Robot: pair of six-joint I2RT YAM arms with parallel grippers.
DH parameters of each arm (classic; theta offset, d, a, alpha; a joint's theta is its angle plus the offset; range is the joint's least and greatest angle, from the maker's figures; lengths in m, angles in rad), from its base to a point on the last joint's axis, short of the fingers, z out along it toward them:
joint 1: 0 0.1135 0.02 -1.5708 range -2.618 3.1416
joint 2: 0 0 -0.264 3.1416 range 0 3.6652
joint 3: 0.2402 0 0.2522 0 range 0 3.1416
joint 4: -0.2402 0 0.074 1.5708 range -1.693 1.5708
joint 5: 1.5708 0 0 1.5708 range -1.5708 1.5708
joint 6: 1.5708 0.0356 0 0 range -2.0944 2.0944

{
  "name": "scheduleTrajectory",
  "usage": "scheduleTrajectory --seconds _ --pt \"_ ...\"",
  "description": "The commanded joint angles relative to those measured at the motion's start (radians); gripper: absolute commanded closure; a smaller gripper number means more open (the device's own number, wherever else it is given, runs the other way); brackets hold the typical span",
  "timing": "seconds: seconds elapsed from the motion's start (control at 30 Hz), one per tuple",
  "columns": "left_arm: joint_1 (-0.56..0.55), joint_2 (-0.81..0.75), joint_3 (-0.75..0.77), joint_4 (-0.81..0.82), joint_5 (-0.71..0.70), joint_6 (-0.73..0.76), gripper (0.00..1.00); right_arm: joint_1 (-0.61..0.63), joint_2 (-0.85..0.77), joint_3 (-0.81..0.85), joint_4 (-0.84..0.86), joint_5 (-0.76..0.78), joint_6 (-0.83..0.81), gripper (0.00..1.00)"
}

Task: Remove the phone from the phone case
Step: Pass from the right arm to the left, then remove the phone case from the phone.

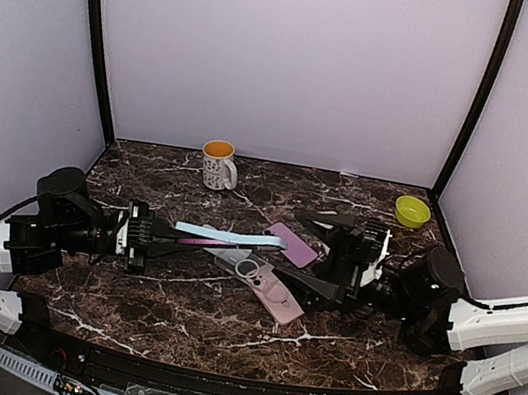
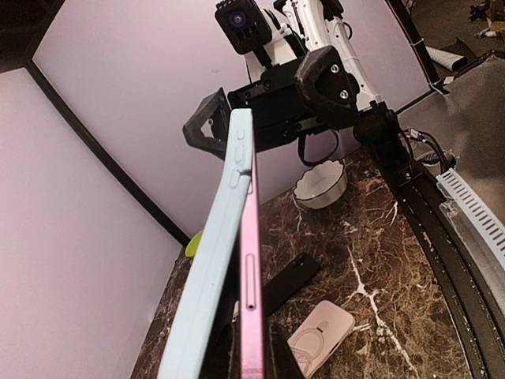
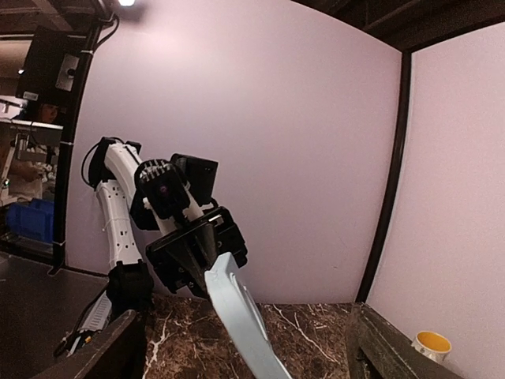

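My left gripper [image 1: 148, 237] is shut on a pink phone [image 2: 251, 308] and holds it edge-up above the table. The phone's light blue case [image 2: 207, 268] bows away from it at my near end and still hugs it at the far end. In the top view the case [image 1: 229, 236] reaches right toward my right gripper [image 1: 302, 247]. That gripper is wide open, its fingers [image 3: 102, 355] to either side of the case's far end [image 3: 241, 312] without touching it. The right gripper also shows in the left wrist view [image 2: 260, 103].
A pale pink case with a ring [image 1: 267, 286] lies under the held phone and also shows in the left wrist view [image 2: 319, 335]. A purple-pink flat case [image 1: 293, 245] lies beside it. A dark flat phone or case [image 2: 293, 278] lies nearby. A white mug [image 1: 219, 165] and a green bowl [image 1: 412, 211] stand at the back.
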Motion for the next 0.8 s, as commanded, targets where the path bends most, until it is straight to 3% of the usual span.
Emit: scheduleTrajectory --seconds 0.0,0.13,0.4,0.77 --pt "0.003 -0.024 -0.003 0.036 -0.034 0.088 1.00 0.007 -0.158 -0.006 -0.332 0.220 0.005 0.08" --pt "0.002 -0.011 -0.007 0.008 -0.044 0.142 1.00 0.007 -0.265 0.041 -0.620 0.266 -0.024 0.06" --pt "0.003 0.016 -0.007 -0.029 -0.048 0.196 1.00 0.007 -0.376 0.102 -0.868 0.271 -0.007 0.04" --pt "-0.001 0.048 -0.033 -0.069 -0.034 0.328 1.00 0.007 -0.222 0.387 -1.146 0.145 0.205 0.01"
